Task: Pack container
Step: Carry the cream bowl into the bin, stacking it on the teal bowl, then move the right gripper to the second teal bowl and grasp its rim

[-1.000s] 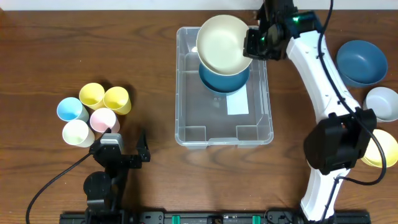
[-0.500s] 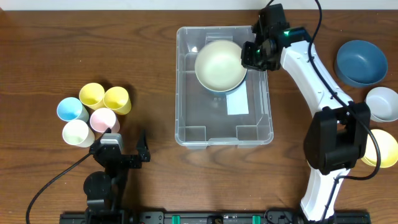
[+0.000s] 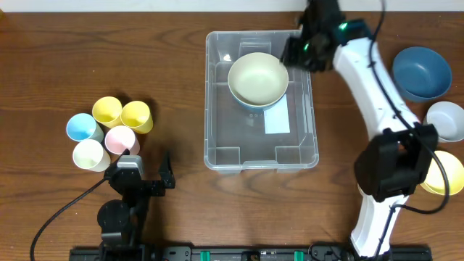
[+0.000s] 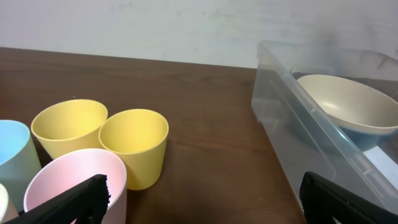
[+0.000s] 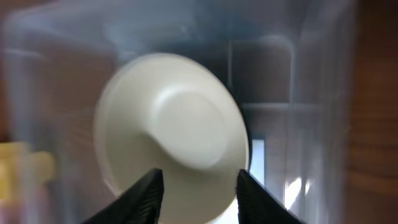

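Cups: five stand in a tight cluster at the left, the blue cup (image 3: 81, 127) outermost, two yellow cups (image 3: 122, 113), a pink cup (image 3: 119, 138) and a white cup (image 3: 90, 154), well apart from the bin.
Left claw (image 3: 141, 172): parked near the front edge just in front of the cups, fingers spread wide, nothing between them.
Bin (image 3: 210, 101): mid-table, upright, long side running front to back, lid off.
Bin, handling: likely light, thin clear plastic. The walls would probably flex under a pinch, and the smooth sides look slippery.
Bin, hold: the rolled rim looks the best grip, at a short end or near a corner where it is stiffest. The flat walls look a poor choice.
Contents: a cream bowl (image 3: 257, 78) sits nested in a dark blue bowl (image 3: 250, 106) at the far end. A white label (image 3: 277, 119) lies on the base just nearer the front, and the front half is bare.
Right claw (image 3: 299, 52): over the bin's far right corner, just beside the cream bowl. The wrist view is blurred, but the jaws stand apart and seem to hold nothing.
Loose bowls: big blue bowl (image 3: 420, 72), grey bowl (image 3: 446, 119) and yellow bowl (image 3: 444, 174) line the right edge, the last partly hidden by the arm.
Table (image 3: 181, 58): dark wood, flat and smooth, so the bin may slide if nudged.
Room: open wood on both sides of the bin, and a plain pale wall (image 4: 124, 25) behind.
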Controlling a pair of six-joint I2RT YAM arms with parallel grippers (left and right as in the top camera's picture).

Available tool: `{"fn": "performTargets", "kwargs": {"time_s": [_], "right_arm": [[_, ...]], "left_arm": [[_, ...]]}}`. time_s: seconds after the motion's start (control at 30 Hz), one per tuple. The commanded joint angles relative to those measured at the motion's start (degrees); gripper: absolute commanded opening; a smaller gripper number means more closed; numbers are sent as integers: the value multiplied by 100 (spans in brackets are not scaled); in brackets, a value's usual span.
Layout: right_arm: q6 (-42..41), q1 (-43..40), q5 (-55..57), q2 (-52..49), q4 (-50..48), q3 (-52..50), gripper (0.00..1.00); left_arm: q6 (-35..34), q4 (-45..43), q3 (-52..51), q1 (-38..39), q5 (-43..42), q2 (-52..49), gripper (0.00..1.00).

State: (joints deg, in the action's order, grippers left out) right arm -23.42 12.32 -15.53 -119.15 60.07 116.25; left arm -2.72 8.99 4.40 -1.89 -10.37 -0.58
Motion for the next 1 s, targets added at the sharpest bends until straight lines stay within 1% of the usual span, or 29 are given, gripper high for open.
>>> {"fn": "performTargets", "kwargs": {"time_s": [0.0, 0.03, 0.07, 0.1, 0.17, 0.23, 0.37, 0.53, 0.7, 0.83, 0.93, 0.97], "right_arm": [[15, -369, 149, 55, 505, 1209, 56], [-44, -479, 343, 55, 741, 1521, 63], [-166, -647, 684, 55, 1054, 1891, 76], [-262, -763, 927, 55, 1237, 2081, 81], [-487, -1137, 1502, 55, 1690, 2450, 87], [-616, -1545, 1799, 55, 1974, 2518, 92], [-697, -2367, 1829, 11, 2299, 2201, 93], [-699, -3130, 1759, -2, 2114, 1252, 91], [-695, -3440, 1414, -2, 1606, 356, 90], [-634, -3473, 1421, -2, 1025, -236, 89], [-195, -3475, 1410, -2, 546, -540, 90], [127, -3475, 1362, -2, 354, -623, 92]], "left_arm": [[79, 68, -140, -39, -55, 35, 98], [79, 68, -142, -39, -55, 35, 98], [79, 68, -142, -39, -55, 35, 98], [79, 68, -142, -39, -55, 35, 98], [79, 68, -142, -39, -55, 35, 98], [79, 68, -142, -39, -55, 35, 98], [79, 68, -140, -39, -55, 35, 98], [79, 68, -142, -39, -55, 35, 98], [79, 68, -142, -39, -55, 35, 98], [79, 68, -142, -42, -55, 35, 98], [79, 68, -142, -39, -55, 35, 98], [79, 68, -140, -39, -55, 35, 98]]}}
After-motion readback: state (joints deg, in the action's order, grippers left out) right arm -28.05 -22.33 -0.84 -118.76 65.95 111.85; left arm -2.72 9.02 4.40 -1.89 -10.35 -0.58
